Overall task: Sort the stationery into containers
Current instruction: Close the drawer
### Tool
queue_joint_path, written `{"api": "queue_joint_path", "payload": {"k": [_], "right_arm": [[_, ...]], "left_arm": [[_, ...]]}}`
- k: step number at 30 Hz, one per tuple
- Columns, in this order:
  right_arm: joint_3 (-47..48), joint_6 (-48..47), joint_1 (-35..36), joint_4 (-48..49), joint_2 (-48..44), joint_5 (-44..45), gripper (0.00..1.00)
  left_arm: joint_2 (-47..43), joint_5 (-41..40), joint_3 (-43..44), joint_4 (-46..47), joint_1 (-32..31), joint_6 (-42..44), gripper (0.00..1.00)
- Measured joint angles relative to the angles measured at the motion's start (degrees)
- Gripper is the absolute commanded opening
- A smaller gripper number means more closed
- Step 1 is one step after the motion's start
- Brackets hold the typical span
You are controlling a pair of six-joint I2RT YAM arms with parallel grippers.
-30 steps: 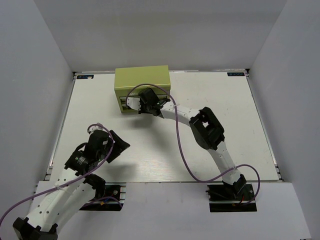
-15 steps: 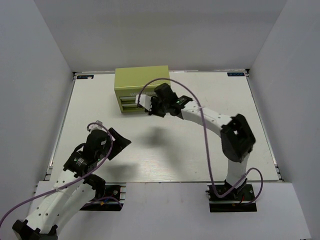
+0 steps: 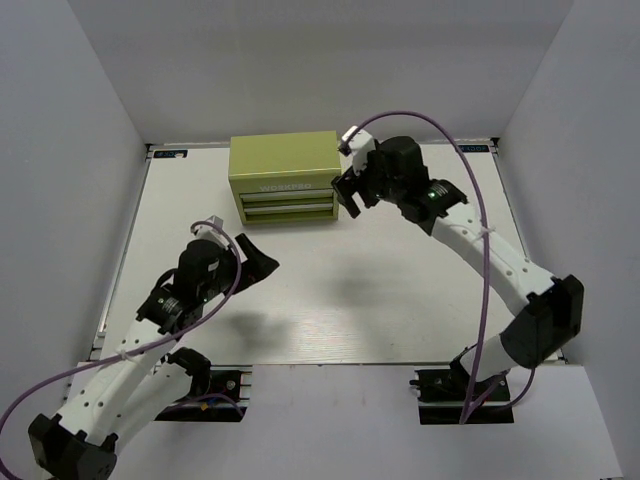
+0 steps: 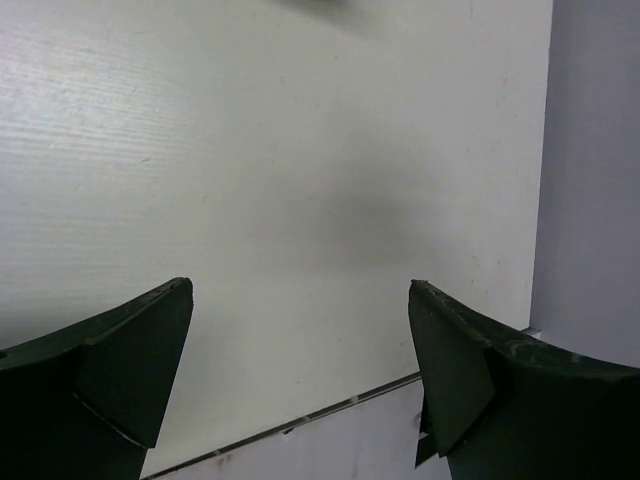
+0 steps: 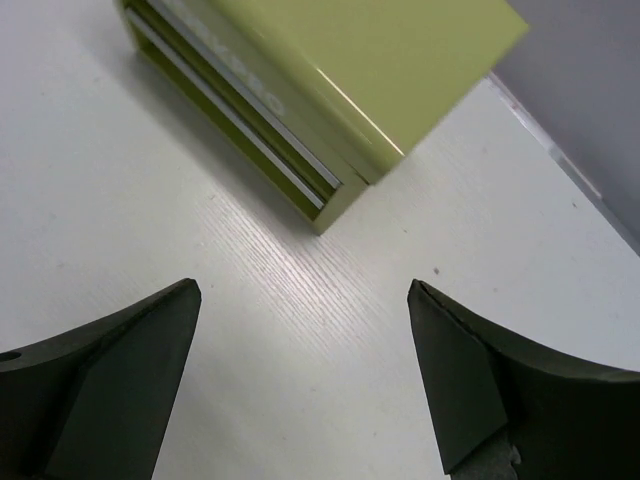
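The olive-green tool chest [image 3: 285,170] stands at the back of the table, and both of its drawers [image 3: 290,206] sit flush with the front. No stationery shows in any view. My right gripper [image 3: 350,190] hovers just right of the chest, open and empty. In the right wrist view the chest's corner [image 5: 340,90] lies ahead of the right gripper [image 5: 300,295], with bare table between the fingers. My left gripper [image 3: 255,258] hangs open over the table's left middle. In the left wrist view the left gripper [image 4: 300,290] has white table and the table's edge between its fingers.
The white table [image 3: 400,290] is walled by grey panels on the left, back and right [image 3: 570,150]. In the left wrist view the table's edge [image 4: 350,398] and a grey wall [image 4: 595,150] lie ahead of the fingers.
My right gripper has left the chest's front, swung up and to the right, and opened. My left gripper has opened wider and shifted slightly right and farther from the base.
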Motion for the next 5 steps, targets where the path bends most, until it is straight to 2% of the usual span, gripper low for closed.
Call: {"api": "queue_joint_path", "payload": {"k": [5], "right_arm": [[-9.22, 3.41, -0.94, -0.15, -10.45, 5.42, 0.9]], "left_arm": [[3.61, 1.14, 2.32, 4.31, 0.0, 4.13, 0.99]]}}
